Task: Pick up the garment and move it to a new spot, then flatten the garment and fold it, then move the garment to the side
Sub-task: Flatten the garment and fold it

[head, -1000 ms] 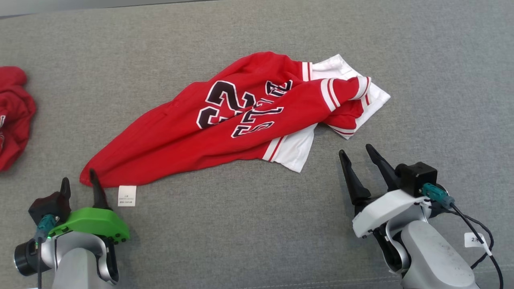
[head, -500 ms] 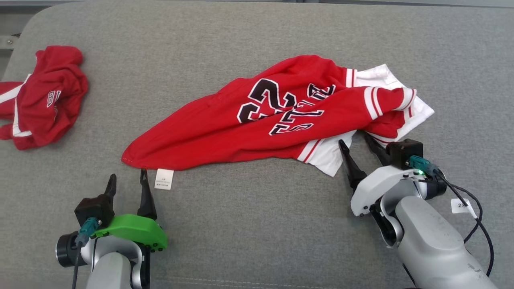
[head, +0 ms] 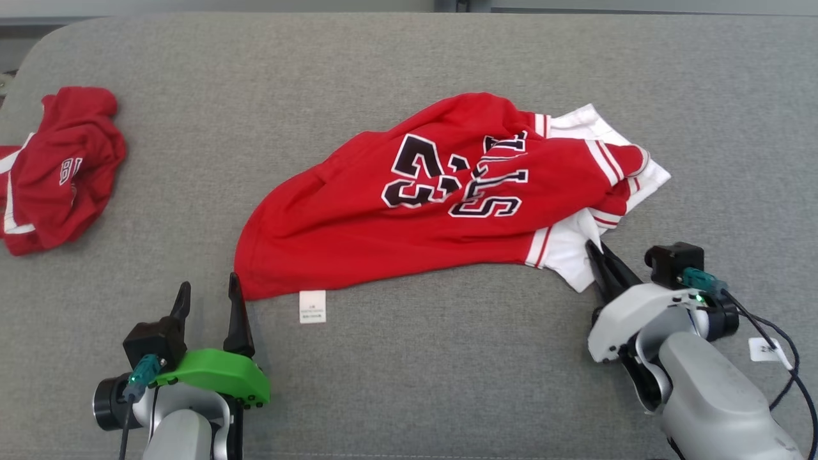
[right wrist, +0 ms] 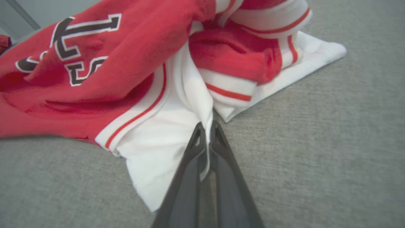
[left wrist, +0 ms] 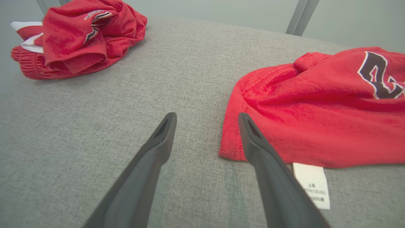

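Head view high, looking down, both wrist views low and close, all sharing the garment (head: 358,236)

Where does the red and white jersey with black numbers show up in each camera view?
Head view: the red and white jersey lies across the middle, its white edge pinched by the right gripper.
Left wrist view: it is at the right, its hem corner beside the open left gripper.
Right wrist view: it spans the top and left.
Shared landmark: black lettering edged in white.
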Motion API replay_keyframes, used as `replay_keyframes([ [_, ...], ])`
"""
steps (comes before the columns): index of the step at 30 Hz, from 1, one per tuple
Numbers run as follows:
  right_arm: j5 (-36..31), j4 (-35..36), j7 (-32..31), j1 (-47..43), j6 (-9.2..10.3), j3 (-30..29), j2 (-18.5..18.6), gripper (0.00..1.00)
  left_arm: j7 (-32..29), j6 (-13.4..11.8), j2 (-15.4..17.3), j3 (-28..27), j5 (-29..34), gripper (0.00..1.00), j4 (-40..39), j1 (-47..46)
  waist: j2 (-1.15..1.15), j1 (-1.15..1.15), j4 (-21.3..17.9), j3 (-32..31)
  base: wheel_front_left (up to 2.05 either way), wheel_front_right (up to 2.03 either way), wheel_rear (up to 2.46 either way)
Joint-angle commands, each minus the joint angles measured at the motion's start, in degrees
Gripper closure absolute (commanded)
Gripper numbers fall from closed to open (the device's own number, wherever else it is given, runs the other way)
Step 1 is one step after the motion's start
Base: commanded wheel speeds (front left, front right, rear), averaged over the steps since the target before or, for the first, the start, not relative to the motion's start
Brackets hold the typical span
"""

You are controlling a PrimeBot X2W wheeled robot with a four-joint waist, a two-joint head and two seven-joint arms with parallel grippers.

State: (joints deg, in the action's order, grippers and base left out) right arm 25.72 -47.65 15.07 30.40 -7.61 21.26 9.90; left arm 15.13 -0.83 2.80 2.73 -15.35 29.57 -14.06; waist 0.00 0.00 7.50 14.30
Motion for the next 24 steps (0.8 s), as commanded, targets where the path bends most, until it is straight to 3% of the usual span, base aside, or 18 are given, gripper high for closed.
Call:
replay_keyframes([
  [1, 1.1, 1.0, -0.1, -3.4, 0.22, -1.0, 1.5, 1.00, 0.0, 0.2, 0.2, 0.3, 0.1, 0.00, -0.4, 1.2, 0.00, 0.00, -3.7, -2.3, 0.00, 0.00, 0.00],
  [7, -1.8, 14.2, 0.1, -13.7, 0.17, -6.6, 3.5, 1.00, 0.0, 0.1, 0.2, 0.9, 0.5, 0.00, -0.3, 2.6, 0.00, 0.00, -10.3, -5.9, 0.00, 0.00, 0.00],
  [10, -4.2, 18.6, 0.1, -19.1, 0.17, -8.7, 2.8, 1.00, 0.0, -0.1, 0.2, 1.2, 0.3, 0.00, 0.0, 3.0, 0.00, 0.00, -12.3, -6.7, 0.00, 0.00, 0.00],
  [11, -4.5, 19.7, 0.1, -20.8, 0.17, -9.1, 2.3, 0.89, 0.0, -0.2, 0.2, 1.3, 0.2, 0.00, 0.1, 3.1, 0.00, 0.00, -12.9, -6.8, 0.00, 0.00, 0.00],
  [12, -4.8, 20.9, 0.1, -22.3, 0.17, -9.5, 1.8, 0.46, 0.0, -0.1, 0.2, 1.4, 0.2, 0.00, 0.2, 3.1, 0.00, 0.00, -13.3, -6.8, 0.00, 0.00, 0.00],
  [13, -4.8, 20.9, 0.1, -22.3, 0.17, -9.5, 1.8, 0.46, 0.0, -0.1, 0.2, 1.4, 0.2, 0.00, 0.2, 3.1, 0.00, 0.00, -13.3, -6.8, 0.00, 0.00, 0.00],
  [14, -5.1, 22.2, 0.1, -23.5, 0.17, -10.0, 1.5, 0.00, 0.0, -0.1, 0.2, 1.4, 0.3, 0.00, 0.3, 3.1, 0.00, 0.00, -13.7, -6.7, 0.00, 0.00, 0.00],
  [19, -6.3, 27.9, 0.0, -27.6, 0.17, -13.4, 0.4, 0.00, 0.0, 0.2, 0.2, 1.6, 0.6, 0.00, 0.8, 2.5, 0.00, 0.00, -14.0, -6.0, 0.00, 0.00, 0.00],
  [24, -7.5, 31.8, -1.4, -24.8, 0.16, -16.2, 0.1, 0.00, 0.0, 0.4, 0.2, 1.7, 0.9, 0.00, 1.1, 2.2, 0.00, 0.00, -12.4, -5.2, 0.00, 0.00, 0.00],
])
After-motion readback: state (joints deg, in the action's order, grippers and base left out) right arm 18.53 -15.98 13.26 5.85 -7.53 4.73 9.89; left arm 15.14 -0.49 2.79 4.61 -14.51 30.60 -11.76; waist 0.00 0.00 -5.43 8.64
